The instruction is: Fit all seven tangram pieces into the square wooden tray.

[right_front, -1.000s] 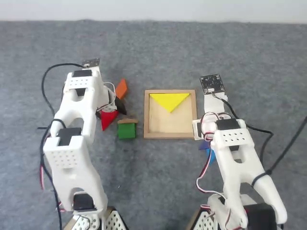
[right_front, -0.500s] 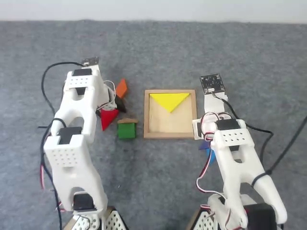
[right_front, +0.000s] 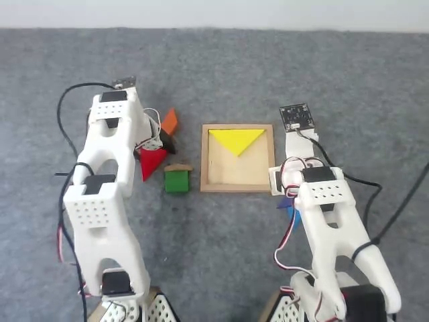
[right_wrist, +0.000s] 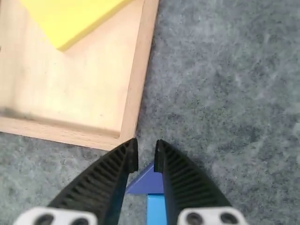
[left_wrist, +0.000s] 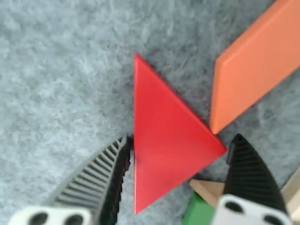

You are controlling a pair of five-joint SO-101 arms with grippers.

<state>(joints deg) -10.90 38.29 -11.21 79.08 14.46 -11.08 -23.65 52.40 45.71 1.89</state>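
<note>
Left gripper (left_wrist: 180,143), fingers open, straddles the red triangle (left_wrist: 157,126), apparently for pickup; right gripper (right_wrist: 146,150), fingers nearly closed, hovers just beside the tray (right_wrist: 139,79).

A square tray (right_front: 204,161) lies at the centre. Inside it, a large triangle (right_front: 236,141) sits against the far wall. Four pieces lie left of the tray: a square piece (right_front: 177,182) just off its near left corner, a tan piece at the square's far edge, a smaller triangle (right_front: 151,163) left of that, and a parallelogram (right_front: 169,123) farther back. The left gripper (left_wrist: 182,140) straddles the smaller triangle. The right gripper (right_wrist: 146,143) hangs over a pointed piece (right_wrist: 149,182) off the tray's near right corner.
</note>
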